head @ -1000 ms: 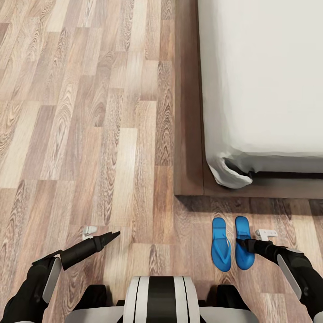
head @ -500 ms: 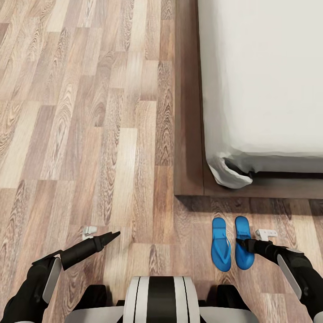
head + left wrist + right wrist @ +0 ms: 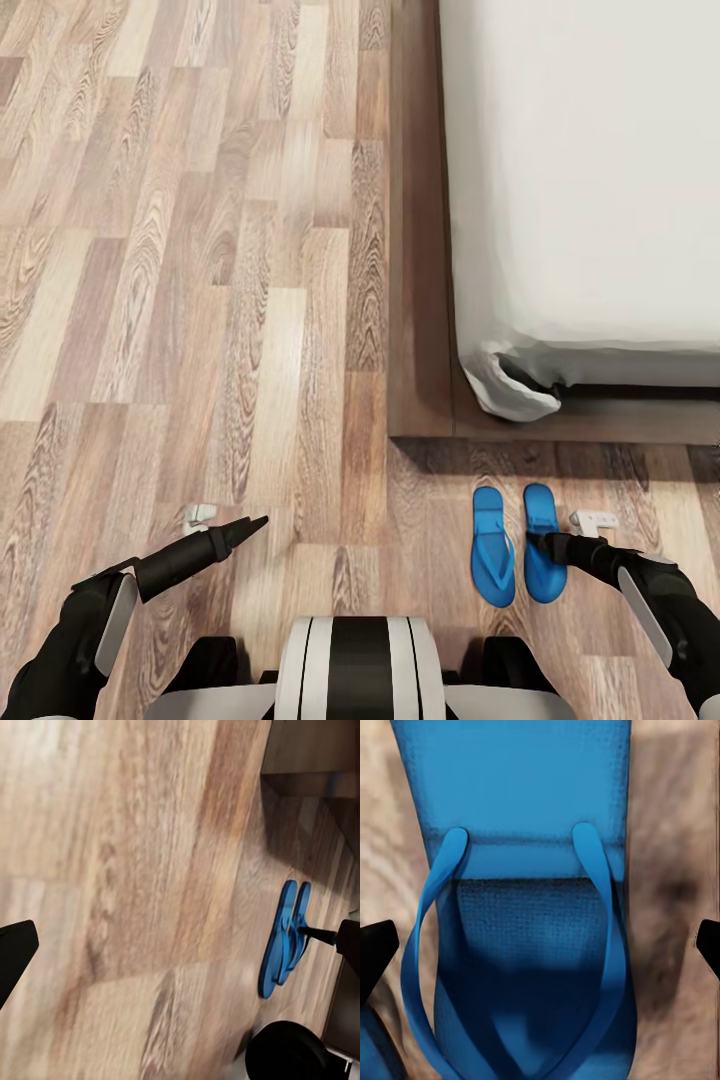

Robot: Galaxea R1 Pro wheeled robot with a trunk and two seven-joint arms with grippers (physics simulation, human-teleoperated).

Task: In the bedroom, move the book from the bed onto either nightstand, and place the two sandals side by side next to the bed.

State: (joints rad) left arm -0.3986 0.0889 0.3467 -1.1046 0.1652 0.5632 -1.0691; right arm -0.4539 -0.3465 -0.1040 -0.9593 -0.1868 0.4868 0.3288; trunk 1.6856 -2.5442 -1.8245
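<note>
Sandals (image 3: 518,545) side by side near bed (image 3: 560,200); right gripper (image 3: 545,545) over one, fingers spread; left fingers unclear.

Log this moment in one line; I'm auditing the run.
right gripper: open over right bright blue flat sandal | sandals side by side on floor | left gripper: idle

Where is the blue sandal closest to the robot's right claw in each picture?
Head view: the right-hand sandal of the pair lies on the floor below the bed corner, under the right claw.
Left wrist view: the sandal is the one on the far side of the pair, edge-on.
Right wrist view: close up, its straps sit between the claw's tips.
Shared landmark: the wood-plank floor.
</note>
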